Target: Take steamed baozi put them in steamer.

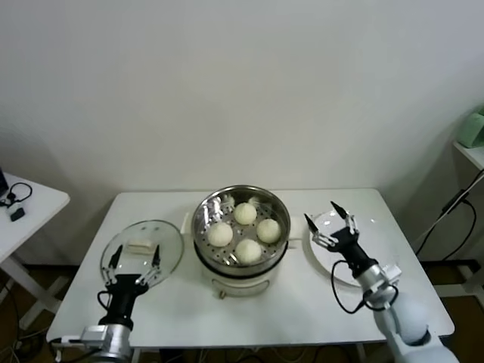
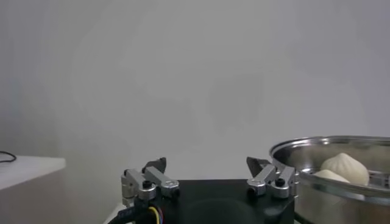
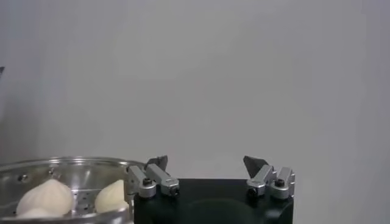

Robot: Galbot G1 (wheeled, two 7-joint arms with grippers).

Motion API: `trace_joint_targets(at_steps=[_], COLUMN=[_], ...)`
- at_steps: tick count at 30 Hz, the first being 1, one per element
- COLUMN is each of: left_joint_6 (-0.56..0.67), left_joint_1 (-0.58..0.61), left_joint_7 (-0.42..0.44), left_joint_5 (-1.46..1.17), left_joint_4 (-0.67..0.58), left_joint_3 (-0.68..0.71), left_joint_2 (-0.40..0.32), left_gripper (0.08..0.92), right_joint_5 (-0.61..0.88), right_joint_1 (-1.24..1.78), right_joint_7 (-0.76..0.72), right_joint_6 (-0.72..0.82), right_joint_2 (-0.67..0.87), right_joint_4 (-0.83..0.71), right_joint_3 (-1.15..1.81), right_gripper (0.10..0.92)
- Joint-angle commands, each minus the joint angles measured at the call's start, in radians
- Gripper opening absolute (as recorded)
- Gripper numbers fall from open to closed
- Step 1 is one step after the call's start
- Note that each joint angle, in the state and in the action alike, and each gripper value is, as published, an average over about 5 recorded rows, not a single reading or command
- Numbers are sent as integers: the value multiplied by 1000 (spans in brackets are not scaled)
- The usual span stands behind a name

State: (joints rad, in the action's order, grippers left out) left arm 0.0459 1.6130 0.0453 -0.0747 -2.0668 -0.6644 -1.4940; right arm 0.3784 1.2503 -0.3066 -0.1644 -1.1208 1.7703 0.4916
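I see four cream-white round steamed baozi [image 1: 243, 231] on the perforated tray of the shiny steel steamer [image 1: 203, 227]. It sits between my left gripper [image 1: 135, 259] and right gripper [image 1: 330, 218], fingers spread, empty.

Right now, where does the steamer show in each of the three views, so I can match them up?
Head view: the steamer stands mid-table, four baozi inside, between the glass lid and the white plate.
Left wrist view: its steel rim sits at the frame's right edge.
Right wrist view: its rim sits at the left edge.
Shared landmark: the pale wall behind.
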Motion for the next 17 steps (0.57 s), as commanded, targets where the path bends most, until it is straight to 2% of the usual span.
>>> trace_joint_targets(at_steps=[1,17], left_joint_6=[-1,11], left_joint_1=[10,1], left_joint_7=[-2,-25], left_joint_5=[-8,12], left_joint_4=[-1,6], left_joint_3=[-5,-12], left_joint_2=[-2,-8], left_gripper=[823,823], right_joint_5=[-11,10], right_joint_1=[250,246], right_joint_7=[-4,-17], right_joint_6=[-72,-72], right_joint_2=[-168,-167], right_joint_4=[36,35], right_joint_3=[125,124], right_gripper=[823,823])
